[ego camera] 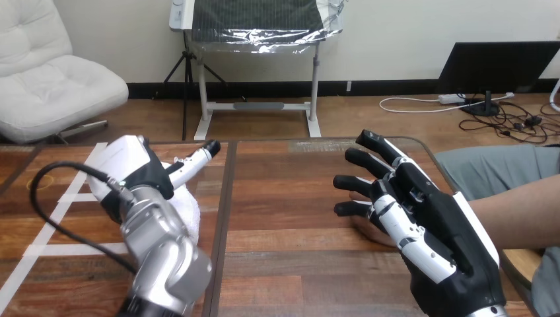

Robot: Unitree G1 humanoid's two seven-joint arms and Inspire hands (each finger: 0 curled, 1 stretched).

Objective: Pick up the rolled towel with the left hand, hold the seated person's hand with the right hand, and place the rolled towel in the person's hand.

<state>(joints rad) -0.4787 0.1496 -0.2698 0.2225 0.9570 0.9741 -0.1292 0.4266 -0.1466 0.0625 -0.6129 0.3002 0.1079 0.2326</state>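
Towel: white rolled cloth towel (190,210) on the wooden table (284,198), lower left, under the left hand (135,173); grip cannot be told.
Right hand (429,221): fingers straight and spread, over the person's hand (368,231).
Do well: wrap the towel fully before lifting.

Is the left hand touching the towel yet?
Cannot tell. In the head view the left hand sits over the towel, hiding any contact or gap.

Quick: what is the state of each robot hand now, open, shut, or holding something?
Left hand: moving above the rolled towel; whether it grips cannot be told.
Right hand: open, fingers straight, over the person's hand, not curled round it.
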